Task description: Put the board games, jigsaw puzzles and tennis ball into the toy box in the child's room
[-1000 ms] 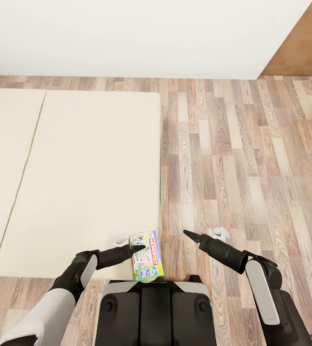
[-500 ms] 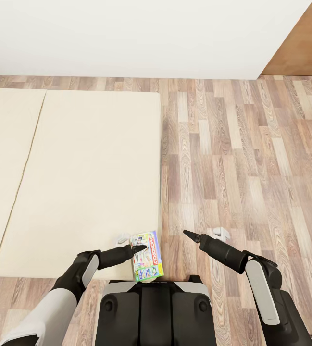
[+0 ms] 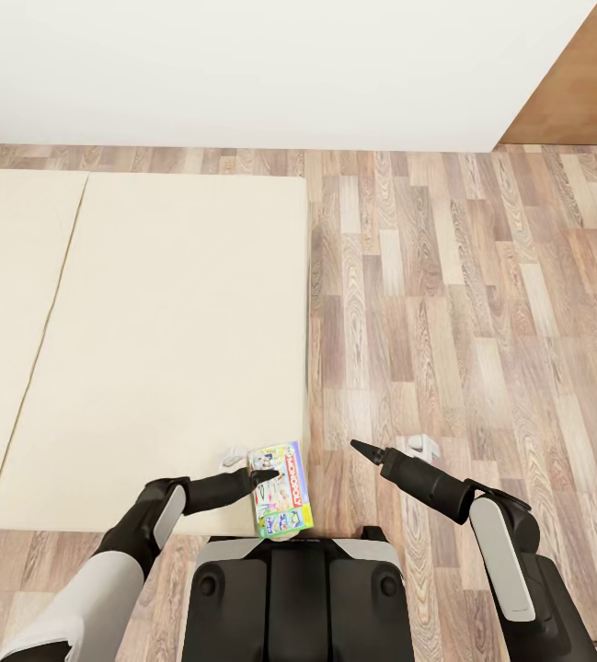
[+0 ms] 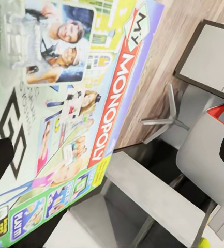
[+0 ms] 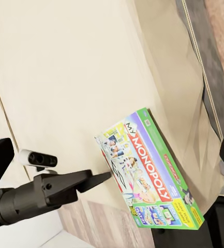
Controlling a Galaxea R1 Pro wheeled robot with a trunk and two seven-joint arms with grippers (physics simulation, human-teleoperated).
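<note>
Left pincer (image 3: 263, 476) lay with its dark tips at the left edge of the Monopoly board game (image 3: 280, 489), wide open and not gripping it; the right pincer (image 3: 364, 450) hung empty and wide open over the wood floor (image 3: 464, 303). The box sat at the near right corner of the bed (image 3: 151, 340). A firm hold before lifting seemed wise, since the flat box could tip.
</note>
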